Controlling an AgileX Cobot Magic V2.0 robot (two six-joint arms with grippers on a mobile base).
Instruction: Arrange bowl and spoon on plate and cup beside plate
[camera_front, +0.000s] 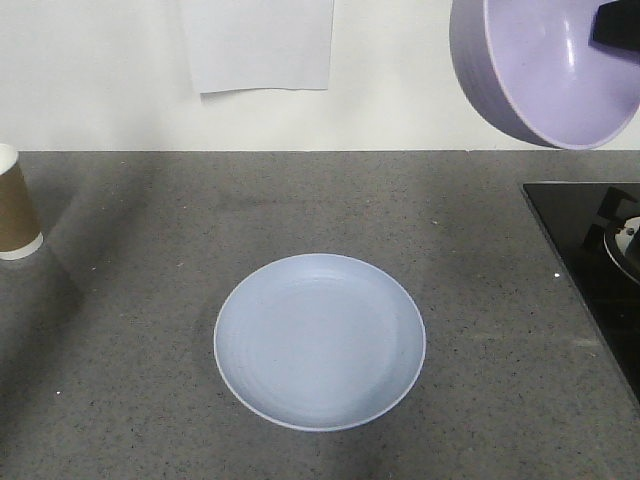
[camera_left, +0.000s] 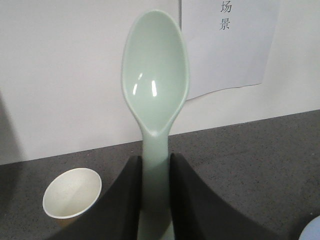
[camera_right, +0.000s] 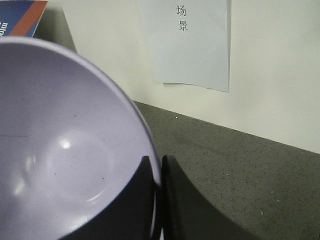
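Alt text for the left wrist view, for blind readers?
The left gripper is shut on the handle of a pale green spoon, upright before a white wall. A paper cup stands on the grey counter at lower left.

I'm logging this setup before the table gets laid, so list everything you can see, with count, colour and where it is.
plate: one, pale blue, flat at the counter's middle, nothing on it
bowl: one, lavender, tilted in the air at upper right, held by its rim
spoon: one, mint green, held by its handle
cup: one, brown with white inside, upright at the counter's left edge
paper: one sheet, white, on the wall
cooktop: one, black, at the counter's right edge
counter: one, speckled grey
left gripper: one, black, shut on the spoon
right gripper: one, black, shut on the bowl's rim
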